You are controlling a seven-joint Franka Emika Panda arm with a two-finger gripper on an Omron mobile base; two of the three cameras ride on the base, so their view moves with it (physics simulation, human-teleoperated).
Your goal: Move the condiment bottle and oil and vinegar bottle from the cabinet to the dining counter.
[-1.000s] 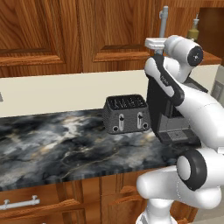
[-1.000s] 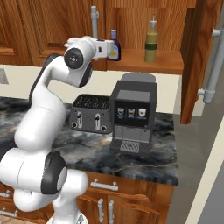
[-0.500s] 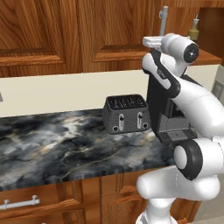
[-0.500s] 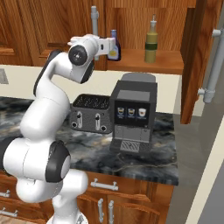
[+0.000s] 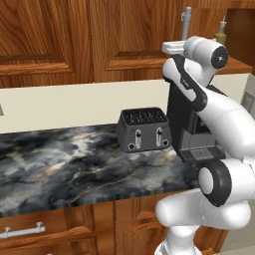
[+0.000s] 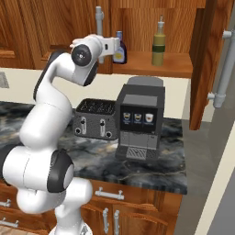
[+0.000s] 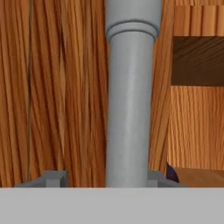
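Note:
My gripper (image 7: 104,178) is raised to the cabinet (image 6: 174,62), its jaws either side of a closed door's grey bar handle (image 7: 130,109). They are open: the right fingertip (image 7: 154,178) is against the handle and a gap remains on the left. In the base views the hand (image 6: 112,46) (image 5: 169,48) is at that handle (image 6: 98,18) (image 5: 186,20). Just behind it, the condiment bottle (image 6: 120,51) stands on the open shelf. The olive-yellow oil and vinegar bottle (image 6: 159,43) (image 5: 220,34) stands upright further right. The dining counter is out of view.
Below the hand, a dark toaster (image 6: 95,118) (image 5: 144,129) and a black coffee machine (image 6: 140,121) stand on the marble kitchen top (image 5: 60,159). An open cabinet door (image 6: 206,55) with its own bar handle (image 6: 226,59) juts out at the right.
The arm has shifted slightly, bringing the hand closer to the door handle. The bottles, toaster and coffee machine have not moved.

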